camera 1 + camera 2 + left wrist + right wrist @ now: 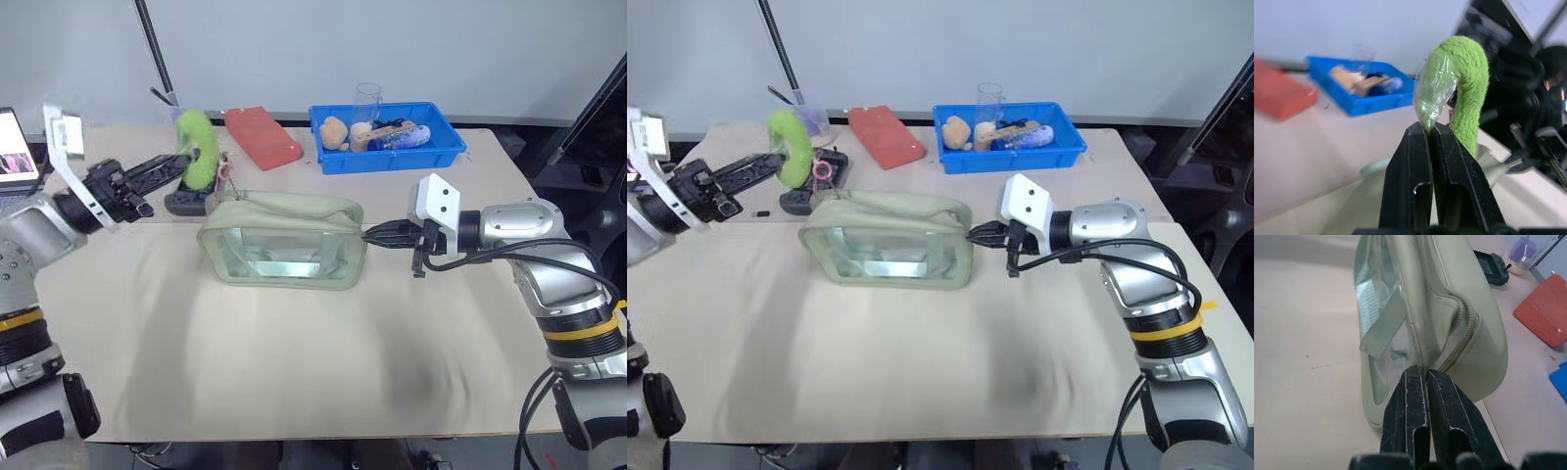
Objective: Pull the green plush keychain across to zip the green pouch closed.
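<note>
Black fingers of the right pincer (1422, 377) fill the low centre of the right wrist frame, pressed together on the end seam of the pouch (282, 240), right where the zipper track curves down. In the head frames that pincer sits right of centre, touching the pouch's right end and pinning it on the tabletop (294, 362).

At the upper left of the head frame the left pincer (1429, 129) is clamped shut on the keychain (199, 147), gripping its clear wrapped edge; the fuzzy ring stands up above the fingertips. A pinkish cord (227, 171) hangs from it toward the pouch's left top corner. The keychain is raised just above and beside that left end, so the zipper run is, by my judgement, all or nearly all pulled.

Risks from here: the grip is on slick film at the ring's edge, so a firm pull may let it slip out. A pull angled upward instead of along the track could lift or drag the pouch and jam the slider at the corner curve. The right hold is thin, on a seam only, and may slide off.

A blue bin (431, 149) at upper right holds a tan lump, a wooden piece and a bluish item, with a clear glass at its back. A red block (263, 135) lies near it. The pouch's contents are hard to tell through its window.
</note>
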